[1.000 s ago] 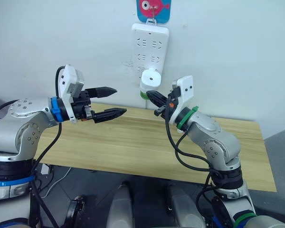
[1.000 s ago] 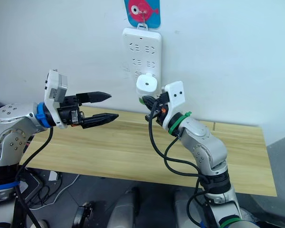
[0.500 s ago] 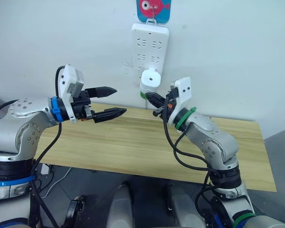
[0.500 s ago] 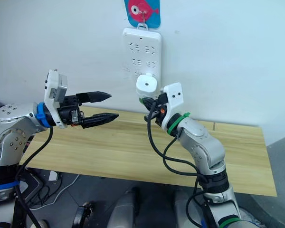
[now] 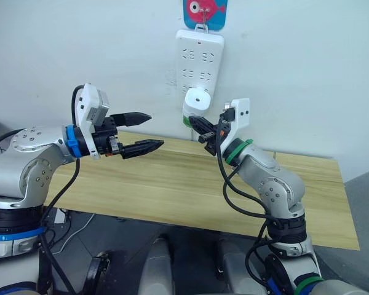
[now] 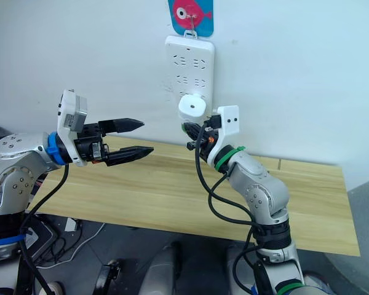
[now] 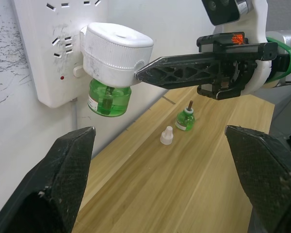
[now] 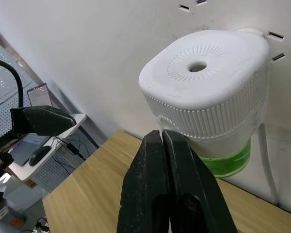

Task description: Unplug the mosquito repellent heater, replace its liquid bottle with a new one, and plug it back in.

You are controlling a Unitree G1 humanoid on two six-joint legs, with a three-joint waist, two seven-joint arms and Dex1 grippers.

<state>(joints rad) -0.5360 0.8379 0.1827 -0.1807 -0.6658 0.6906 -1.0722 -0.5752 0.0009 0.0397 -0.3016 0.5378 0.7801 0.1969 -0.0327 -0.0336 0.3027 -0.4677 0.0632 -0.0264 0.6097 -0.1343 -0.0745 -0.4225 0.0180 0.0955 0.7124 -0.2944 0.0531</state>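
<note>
Heater: the small white rounded plastic mosquito repellent heater (image 5: 197,99) was plugged into the lower part of the long white multi-socket power strip (image 5: 198,55) on the wall, above the far edge of the light wooden table (image 5: 172,184).
Change: across the last second my right gripper (image 5: 202,125) had crept closer to the heater, its tips just beneath the white body; the whole head view had shifted slightly, so the camera moved too. My left gripper (image 5: 149,130) stayed where it was.
Right fingers: pressed together, clamped on nothing, tips at the heater's ribbed lower edge.
Left fingers: spread wide apart, empty, held over the table well left of the heater.
Left wrist view: it showed a round green translucent bottle (image 7: 109,98) screwed in under the heater, and on the table a second small green bottle with a bare wick stem (image 7: 185,118) beside a small white cap (image 7: 166,136).
Right wrist view: the heater's top face (image 8: 199,66) carried a round hole ringed by fine radial ribs.
</note>
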